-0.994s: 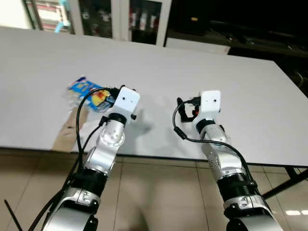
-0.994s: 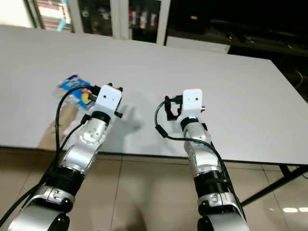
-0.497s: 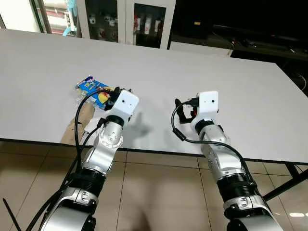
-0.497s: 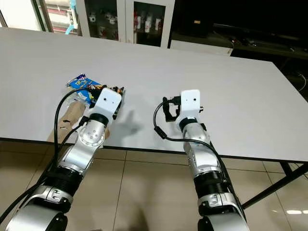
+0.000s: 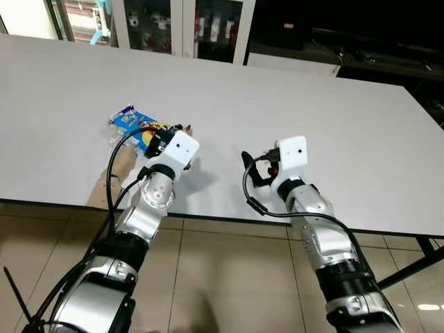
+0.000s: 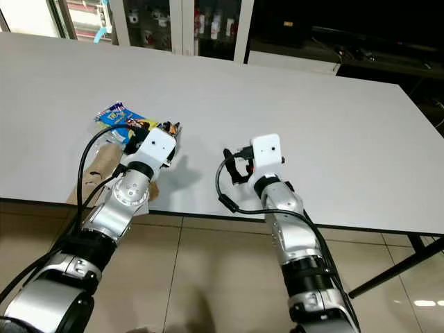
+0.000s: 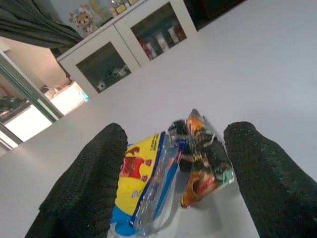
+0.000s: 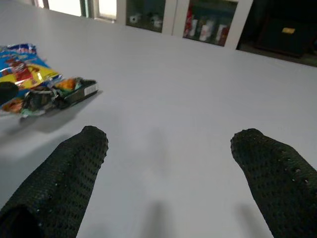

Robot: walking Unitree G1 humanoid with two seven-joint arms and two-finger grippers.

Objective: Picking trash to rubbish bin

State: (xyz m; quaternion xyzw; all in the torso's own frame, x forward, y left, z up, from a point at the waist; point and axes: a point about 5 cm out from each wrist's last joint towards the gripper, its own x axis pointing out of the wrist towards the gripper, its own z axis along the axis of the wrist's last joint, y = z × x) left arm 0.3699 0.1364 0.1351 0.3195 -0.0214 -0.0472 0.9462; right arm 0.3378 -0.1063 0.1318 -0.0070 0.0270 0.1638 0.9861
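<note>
Crinkly plastic wrappers (image 7: 163, 186) on the bench (image 5: 347, 125) look light, slippery; left gripper (image 7: 173, 198), spread, should pinch their bunched middle.

Matt white table (image 5: 333, 104) with glossy plastic snack wrappers (image 7: 148, 183) lying on it.
The wrappers are crinkled, shiny film printed blue, yellow and orange. The fingers (image 8: 74, 173) of the right hand (image 8: 168, 168) have a rough, knitted-looking black surface. Arms are brushed silver metal. The floor (image 5: 229, 277) is polished beige tile.

Head eyes overlook table (image 5: 361, 118); wrist cameras skim it
</note>
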